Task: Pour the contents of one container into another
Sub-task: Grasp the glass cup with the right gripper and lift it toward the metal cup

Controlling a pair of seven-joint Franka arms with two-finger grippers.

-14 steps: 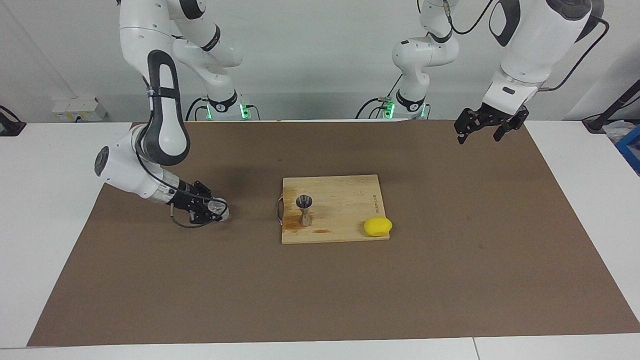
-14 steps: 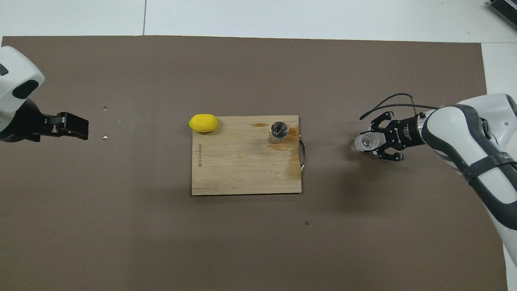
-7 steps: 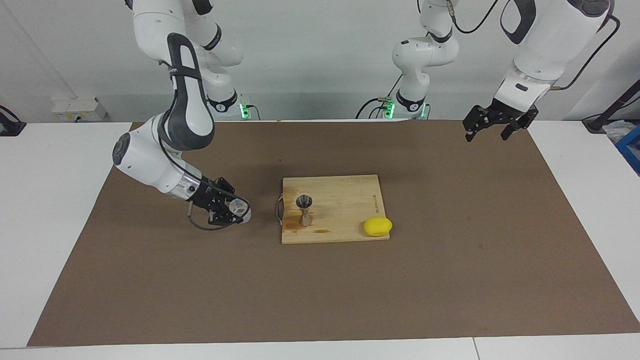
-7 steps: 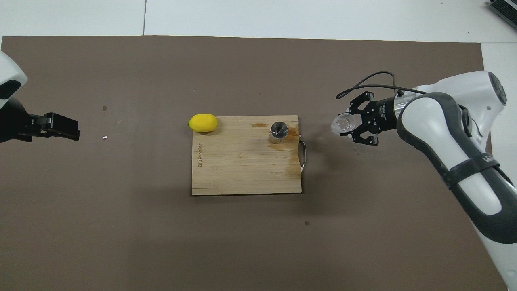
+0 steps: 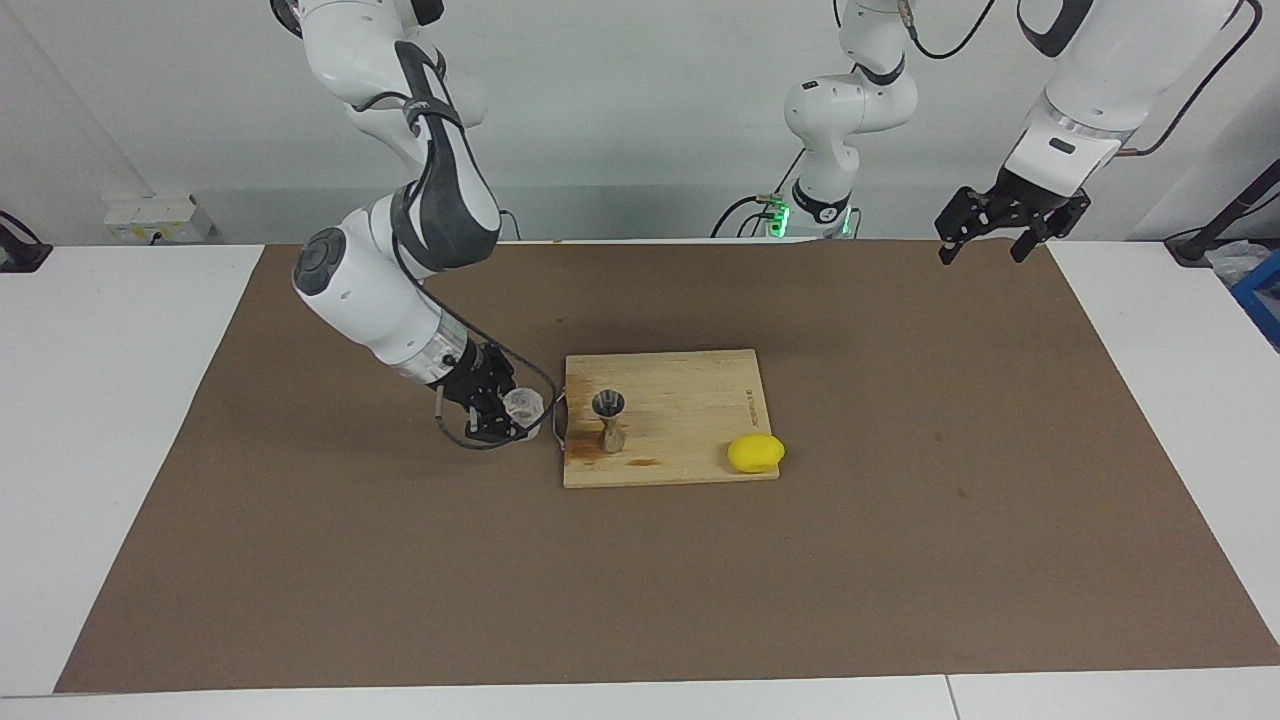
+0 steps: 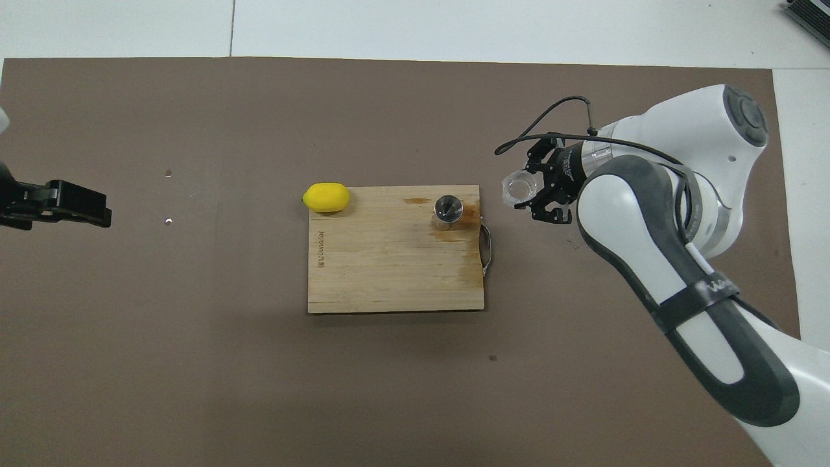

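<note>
My right gripper (image 5: 512, 412) is clasping the cup (image 5: 522, 404), holding it up beside the board (image 5: 690, 400); pouring into the jigger (image 5: 609, 422) is not begun. My left gripper (image 5: 1010, 225) is waiting, released.

1. A white surface (image 5: 120, 330) carries a brown mat (image 5: 900, 560) covering most of it.
2. A wooden cutting board (image 5: 690, 410) lies flat on the mat near the middle.
3. A few small specks (image 6: 168, 221), perhaps crumbs, dot the mat toward the left arm's end.

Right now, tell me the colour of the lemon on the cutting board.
Bright yellow lemon, clearest in the overhead view.
</note>
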